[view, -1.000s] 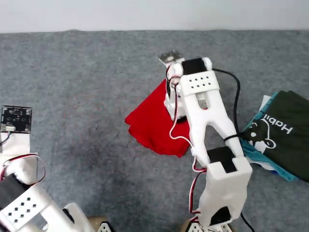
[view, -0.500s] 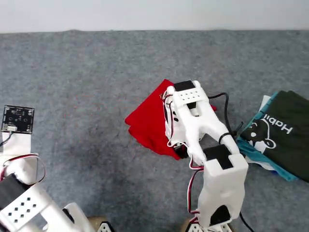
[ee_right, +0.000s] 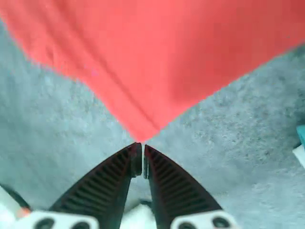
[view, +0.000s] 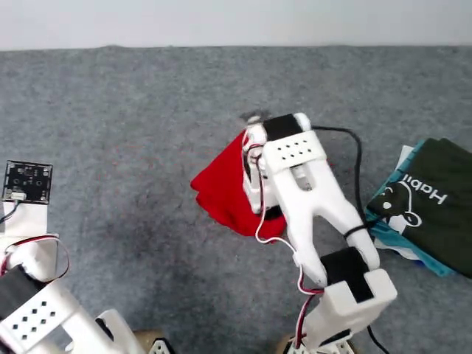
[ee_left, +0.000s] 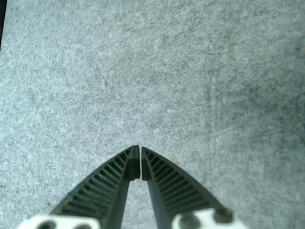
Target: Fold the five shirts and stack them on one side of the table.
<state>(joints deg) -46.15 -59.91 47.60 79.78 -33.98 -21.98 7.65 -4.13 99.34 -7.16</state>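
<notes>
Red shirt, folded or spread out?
Folded: the red shirt lies as a compact bundle with layered edges on the grey table.

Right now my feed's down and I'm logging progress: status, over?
Left claw shut over grey table. Right claw shut at red shirt corner. Folded stack at the side, dark green shirt on top. No obstruction seen.

Grey carpeted table (view: 133,118) meets a pale wall (view: 221,22) behind.
</notes>
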